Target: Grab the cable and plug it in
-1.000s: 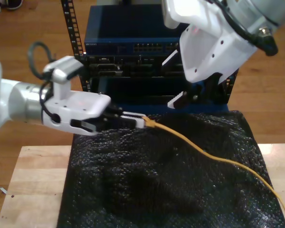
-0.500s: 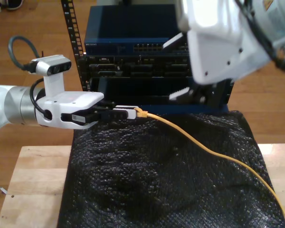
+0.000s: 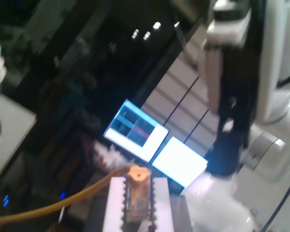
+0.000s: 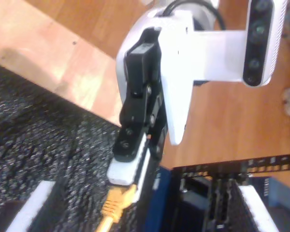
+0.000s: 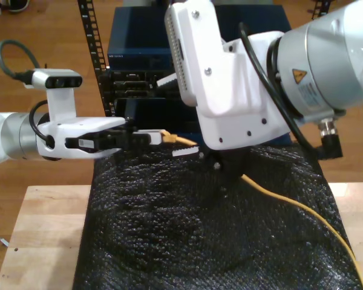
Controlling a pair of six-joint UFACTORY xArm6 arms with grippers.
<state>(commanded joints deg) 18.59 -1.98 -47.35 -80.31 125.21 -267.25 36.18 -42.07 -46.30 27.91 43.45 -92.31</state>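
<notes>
Holding the cable point(image 5: 290, 208) by its plug end, my first gripper point(image 5: 150, 138) comes in from the exterior view's left, level with the front of the black server rack point(image 5: 139, 90). Its pads are clamped on the orange plug boot point(image 3: 137, 175); in the first wrist view the boot sits pinched between the two white ribbed fingers point(image 3: 113, 203), with the yellow cable point(image 3: 53, 205) trailing off from it. The second wrist view shows the same hold from the other side: plug end point(image 4: 117, 200) poking out past the tip of my first gripper point(image 4: 128, 176), just above the black bubble-wrap sheet point(image 4: 34, 159).

Cable body runs from the plug, passes behind the second arm in the exterior view, then reappears draped across the black sheet point(image 5: 169, 241) toward the exterior view's lower right. The sheet covers the wooden table point(image 5: 39, 235), which sits in front of the rack. Blue network switch point(image 5: 139, 45) sits on top of the rack.

Second arm point(image 5: 248, 78) hangs over the sheet, large in the exterior view, right next to the plug. Second gripper's jaws: white fingertip edges show in the second wrist view but can't tell whether apart or together.
</notes>
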